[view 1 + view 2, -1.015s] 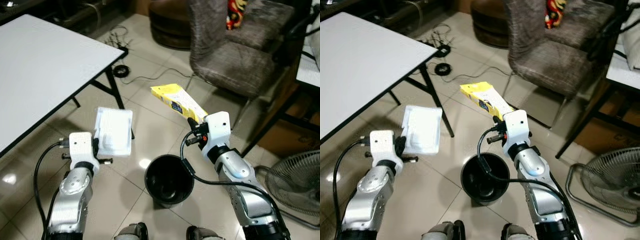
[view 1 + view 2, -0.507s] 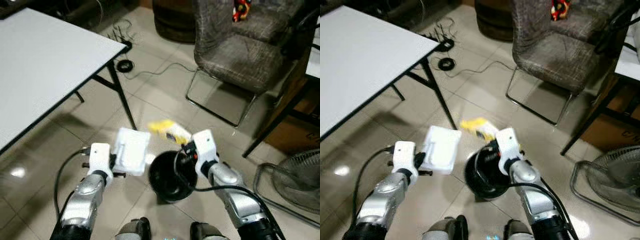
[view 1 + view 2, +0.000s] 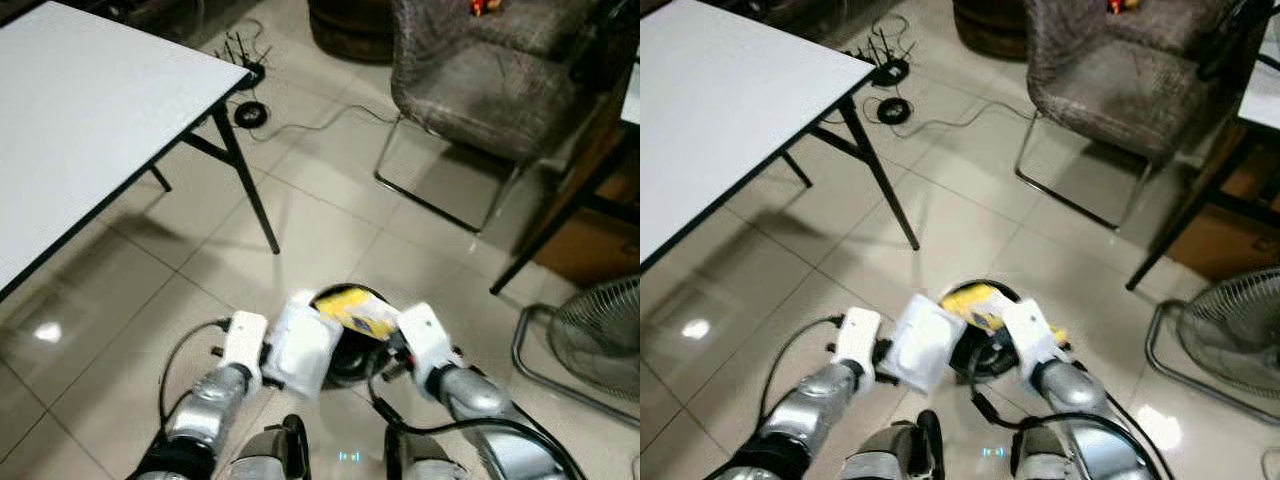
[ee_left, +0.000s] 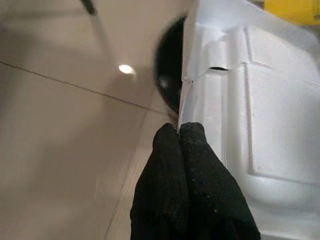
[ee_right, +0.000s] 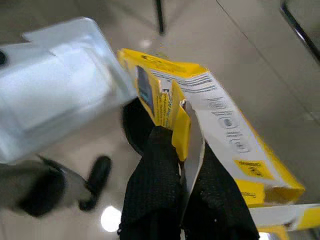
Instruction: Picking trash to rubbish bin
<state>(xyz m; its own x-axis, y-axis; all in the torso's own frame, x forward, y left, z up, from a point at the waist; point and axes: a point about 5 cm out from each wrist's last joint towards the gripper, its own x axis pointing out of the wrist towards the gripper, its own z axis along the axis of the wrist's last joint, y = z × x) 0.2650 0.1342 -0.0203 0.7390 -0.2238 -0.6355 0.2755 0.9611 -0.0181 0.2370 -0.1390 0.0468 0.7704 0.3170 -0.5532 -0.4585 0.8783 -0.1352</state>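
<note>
Trash hangs over the black bin (image 3: 345, 362) on the tiled floor (image 3: 330, 215): the left gripper (image 4: 178, 131) is clamped on a white tray (image 3: 301, 345), the right gripper (image 5: 186, 141) on a yellow box (image 3: 357, 312).
</note>
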